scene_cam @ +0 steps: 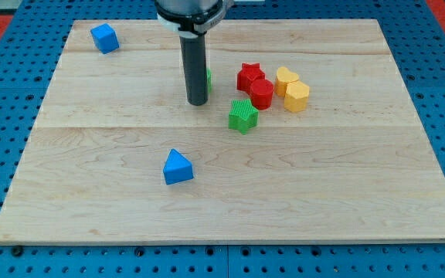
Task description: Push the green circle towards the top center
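Note:
The green circle (208,79) is almost wholly hidden behind my rod; only a green sliver shows at the rod's right edge, in the upper middle of the wooden board (346,193). My tip (198,102) rests on the board just below and left of that sliver, touching or nearly touching the circle. A green star (242,115) lies to the right of the tip, apart from it.
A red star (248,76) and a red round block (262,93) sit right of the rod, with a yellow heart (286,78) and a yellow hexagon (297,96) beside them. A blue cube (104,38) lies top left. A blue triangle (178,167) lies below.

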{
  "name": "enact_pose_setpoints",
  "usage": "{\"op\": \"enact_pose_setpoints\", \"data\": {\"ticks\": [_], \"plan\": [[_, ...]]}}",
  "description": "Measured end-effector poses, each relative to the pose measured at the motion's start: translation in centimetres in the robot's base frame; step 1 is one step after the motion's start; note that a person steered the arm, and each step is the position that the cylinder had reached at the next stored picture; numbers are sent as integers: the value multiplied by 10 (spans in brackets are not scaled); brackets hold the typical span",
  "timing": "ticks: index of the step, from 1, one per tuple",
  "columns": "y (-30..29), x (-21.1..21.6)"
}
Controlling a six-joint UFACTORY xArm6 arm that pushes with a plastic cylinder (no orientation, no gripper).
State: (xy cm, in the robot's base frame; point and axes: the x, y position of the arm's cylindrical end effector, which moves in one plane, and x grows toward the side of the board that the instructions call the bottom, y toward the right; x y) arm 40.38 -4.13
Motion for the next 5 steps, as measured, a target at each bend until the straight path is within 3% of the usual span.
{"op": "enact_pose_setpoints", "data": {"ticks": [1,2,3,4,5], "plan": [[5,49],[15,67],[11,30],[-48,18],[-15,-7]]}}
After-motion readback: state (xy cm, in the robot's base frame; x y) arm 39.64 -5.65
